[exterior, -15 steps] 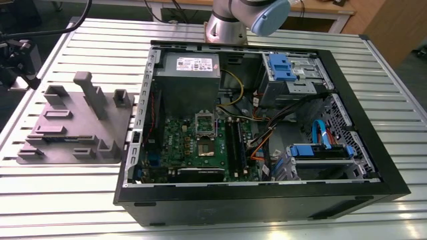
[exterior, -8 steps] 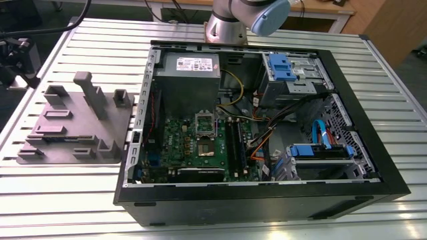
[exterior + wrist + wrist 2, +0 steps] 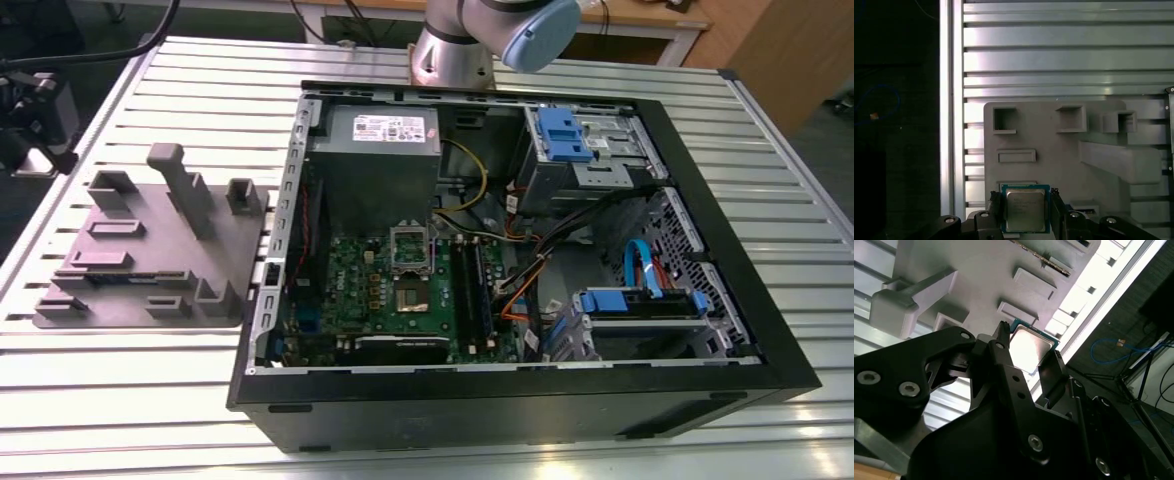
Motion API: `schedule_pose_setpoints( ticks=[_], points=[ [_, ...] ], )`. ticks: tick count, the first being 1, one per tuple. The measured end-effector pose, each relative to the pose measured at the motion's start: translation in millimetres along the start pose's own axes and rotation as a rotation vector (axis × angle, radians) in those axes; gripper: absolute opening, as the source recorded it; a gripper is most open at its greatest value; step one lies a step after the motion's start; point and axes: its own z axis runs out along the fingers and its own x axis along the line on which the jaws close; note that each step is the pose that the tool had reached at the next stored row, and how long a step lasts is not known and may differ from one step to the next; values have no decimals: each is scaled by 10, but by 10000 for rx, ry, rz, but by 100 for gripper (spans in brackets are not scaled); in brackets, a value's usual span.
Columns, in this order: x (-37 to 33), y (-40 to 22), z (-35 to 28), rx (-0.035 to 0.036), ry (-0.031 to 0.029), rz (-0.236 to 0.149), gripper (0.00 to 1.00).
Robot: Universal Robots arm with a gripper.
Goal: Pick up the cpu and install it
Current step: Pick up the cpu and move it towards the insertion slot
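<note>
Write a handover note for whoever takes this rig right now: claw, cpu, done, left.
The claw is shut on the cpu, with its fingers on two opposite edges.
The cpu sits in the claw over the grey plate, metal top facing the first wrist camera.
Done: cpu gripped.
Left: it is not yet in the socket on the motherboard inside the open case.

One cpu [image 3: 1025,210], one plate [image 3: 1054,160], perhaps two memory sticks [image 3: 470,285].

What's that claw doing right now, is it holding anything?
The gripper is closed on the cpu, fingers against two opposite edges.
</note>
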Motion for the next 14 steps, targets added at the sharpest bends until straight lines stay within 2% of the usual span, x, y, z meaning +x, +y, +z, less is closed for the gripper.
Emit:
schedule_pose_setpoints(
  ticks=[14],
  points=[
    [-1, 5, -93, 0, 0, 0, 47]
  ],
)
